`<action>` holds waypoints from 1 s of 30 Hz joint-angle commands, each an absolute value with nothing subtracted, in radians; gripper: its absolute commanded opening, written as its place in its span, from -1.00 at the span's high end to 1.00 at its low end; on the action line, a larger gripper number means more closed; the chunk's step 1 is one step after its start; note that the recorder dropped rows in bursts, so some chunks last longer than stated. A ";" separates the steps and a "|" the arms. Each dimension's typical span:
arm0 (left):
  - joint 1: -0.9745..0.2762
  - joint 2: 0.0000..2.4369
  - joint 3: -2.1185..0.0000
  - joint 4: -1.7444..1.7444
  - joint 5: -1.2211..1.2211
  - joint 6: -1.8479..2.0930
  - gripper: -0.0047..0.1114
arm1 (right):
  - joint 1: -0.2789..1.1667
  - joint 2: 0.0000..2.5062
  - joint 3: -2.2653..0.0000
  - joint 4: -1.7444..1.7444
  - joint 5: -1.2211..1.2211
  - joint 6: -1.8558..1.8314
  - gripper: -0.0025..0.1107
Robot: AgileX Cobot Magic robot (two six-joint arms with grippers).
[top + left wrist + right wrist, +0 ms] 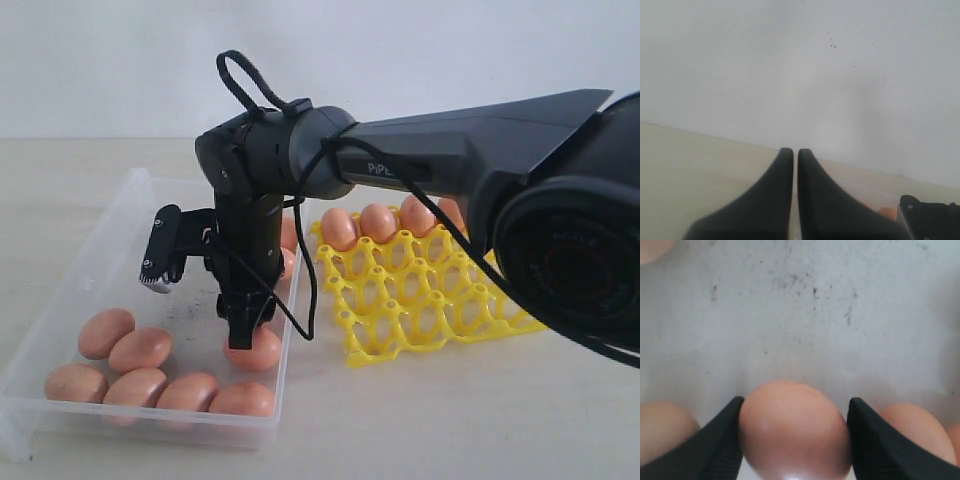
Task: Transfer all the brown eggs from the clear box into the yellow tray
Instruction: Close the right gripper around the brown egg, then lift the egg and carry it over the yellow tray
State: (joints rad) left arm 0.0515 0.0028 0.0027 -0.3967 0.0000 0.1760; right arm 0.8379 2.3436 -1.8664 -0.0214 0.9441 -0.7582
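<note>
Right arm (560, 190) fills foreground; right end effector (243, 338) grips egg (792, 430) on box (60, 290) floor, other eggs (140, 350) nearby. Four eggs (378, 222) sit in tray (420, 300) far row. Left end effector (795, 162) closed.

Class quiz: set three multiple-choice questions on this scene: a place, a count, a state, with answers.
1. The right gripper is: A in the clear box, astride an egg; B over the yellow tray; C out of sight.
2. Eggs in the tray: A none; B four; C sixteen.
3. The left gripper is: A wide open; B shut, empty; C holding an egg.
Answers: 1 A, its fingers flank an egg on the box floor; 2 B, four fill its far row; 3 B, its fingers meet with nothing between.
</note>
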 commanded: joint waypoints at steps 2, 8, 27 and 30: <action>0.047 0.000 0.000 -0.402 0.000 0.182 0.85 | 0.837 2.352 -1.861 0.000 0.916 -0.723 0.96; 0.047 0.000 0.000 -0.402 0.000 0.182 0.85 | 0.825 2.343 -1.861 0.077 0.824 -0.607 0.96; 0.047 0.000 0.000 -0.402 0.000 0.182 0.85 | 0.776 2.244 -1.861 0.729 0.703 -0.859 0.96; 0.047 0.000 0.000 -0.402 0.000 0.182 0.85 | 0.776 2.231 -1.861 0.746 0.673 -0.857 0.96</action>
State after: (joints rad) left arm 0.0515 0.0028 0.0027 -0.3967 0.0000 0.1760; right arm 0.7801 2.2564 -1.8625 0.7125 0.7060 -0.8418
